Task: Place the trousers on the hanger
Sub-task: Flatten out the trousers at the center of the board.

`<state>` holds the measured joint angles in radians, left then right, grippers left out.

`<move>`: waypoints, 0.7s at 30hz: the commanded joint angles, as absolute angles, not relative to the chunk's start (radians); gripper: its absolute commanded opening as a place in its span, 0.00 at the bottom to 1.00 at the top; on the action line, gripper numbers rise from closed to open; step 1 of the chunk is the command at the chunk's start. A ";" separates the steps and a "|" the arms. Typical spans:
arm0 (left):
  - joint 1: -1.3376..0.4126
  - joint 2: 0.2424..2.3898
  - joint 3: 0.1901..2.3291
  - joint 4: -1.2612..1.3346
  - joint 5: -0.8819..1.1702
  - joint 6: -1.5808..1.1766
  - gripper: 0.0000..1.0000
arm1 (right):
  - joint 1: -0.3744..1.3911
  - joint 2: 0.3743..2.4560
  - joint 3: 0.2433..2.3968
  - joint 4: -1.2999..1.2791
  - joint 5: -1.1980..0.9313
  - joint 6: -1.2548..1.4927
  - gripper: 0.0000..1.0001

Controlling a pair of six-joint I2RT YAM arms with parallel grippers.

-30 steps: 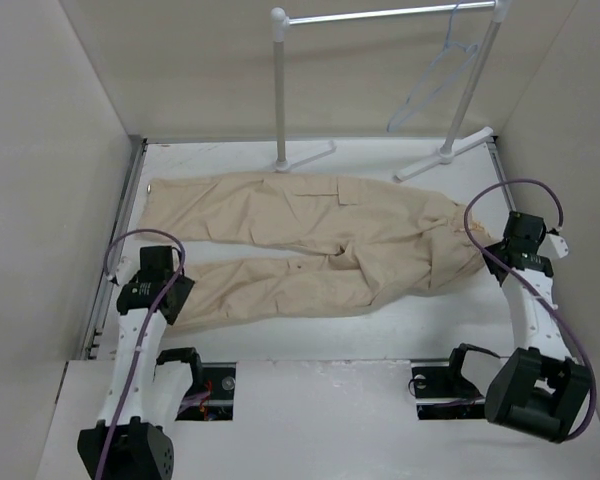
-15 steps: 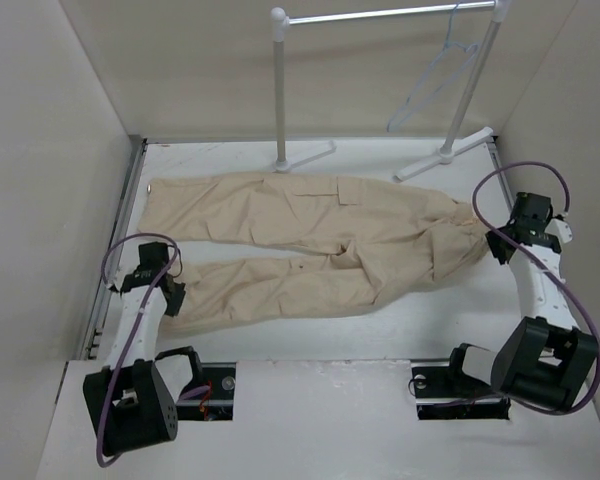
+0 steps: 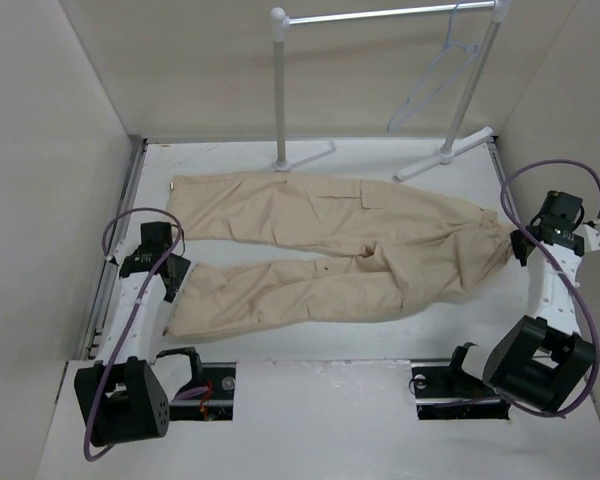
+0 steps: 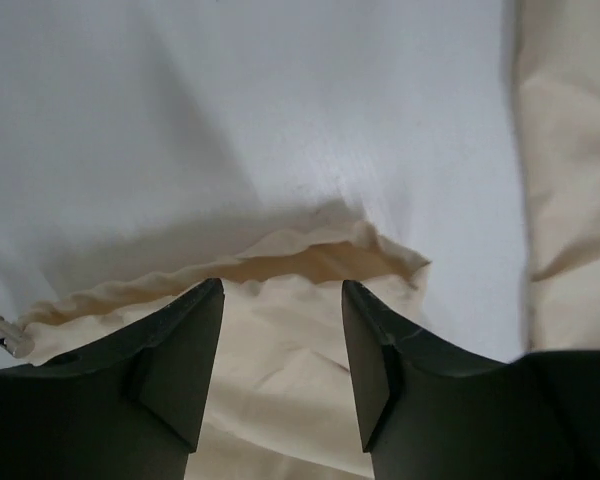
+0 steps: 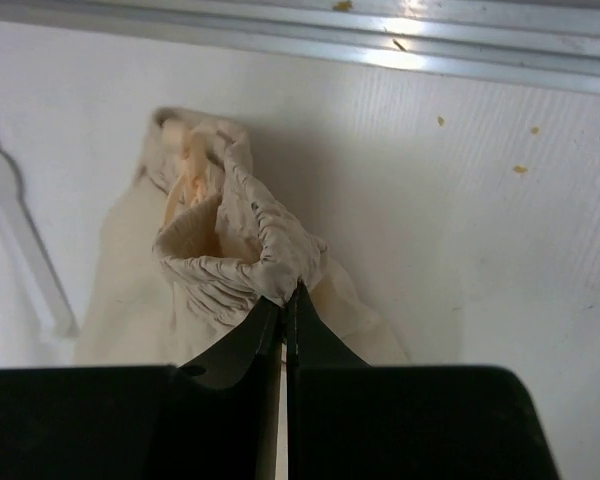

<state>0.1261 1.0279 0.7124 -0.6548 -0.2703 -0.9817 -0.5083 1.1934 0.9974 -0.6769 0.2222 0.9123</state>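
Trousers, wrinkled beige cloth lying flat, puckered waistband pinched in right pincer, left pincer spread over hem.

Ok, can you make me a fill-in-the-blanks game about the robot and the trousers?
The right end effector is ____ (open or shut) on the waist end of the trousers.
The left end effector is ____ (open or shut) over a leg hem.
The hanger hangs on the rail with ____ on it.
Missing words: shut, open, nothing.
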 commanded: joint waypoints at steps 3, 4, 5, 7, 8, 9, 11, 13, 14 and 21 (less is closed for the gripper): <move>0.108 1.068 0.672 -0.628 -0.282 -0.891 0.55 | -0.458 1.184 0.956 -0.646 0.239 0.919 0.02; 0.104 1.074 0.673 -0.617 -0.275 -0.891 0.55 | -0.452 1.181 0.948 -0.635 0.232 0.919 0.02; 0.099 1.072 0.679 -0.605 -0.267 -0.894 0.56 | -0.437 1.177 0.940 -0.624 0.223 0.919 0.02; 0.068 1.060 0.699 -0.586 -0.265 -0.897 0.56 | -0.410 1.166 0.917 -0.604 0.216 0.914 0.02; 0.055 1.054 0.712 -0.584 -0.265 -0.897 0.56 | -0.401 1.161 0.904 -0.595 0.215 0.914 0.03; 0.039 1.045 0.724 -0.586 -0.268 -0.896 0.56 | -0.394 1.160 0.891 -0.583 0.212 0.913 0.03; -0.004 1.023 0.738 -0.595 -0.287 -0.896 0.56 | -0.384 1.163 0.867 -0.562 0.193 0.913 0.03; -0.062 1.005 0.739 -0.600 -0.323 -0.887 0.56 | -0.384 1.172 0.850 -0.545 0.175 0.913 0.03; -0.091 1.014 0.739 -0.601 -0.351 -0.881 0.57 | -0.384 1.175 0.845 -0.538 0.167 0.913 0.04; -0.177 1.279 0.821 -0.574 -0.422 -0.807 0.58 | -0.378 1.169 0.836 -0.511 0.137 0.910 0.04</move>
<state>-0.1616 1.2259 0.7715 -0.5888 -0.3618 -0.8490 -0.3893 1.1805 0.8345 -0.5755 0.1619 0.9127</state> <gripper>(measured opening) 0.578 0.065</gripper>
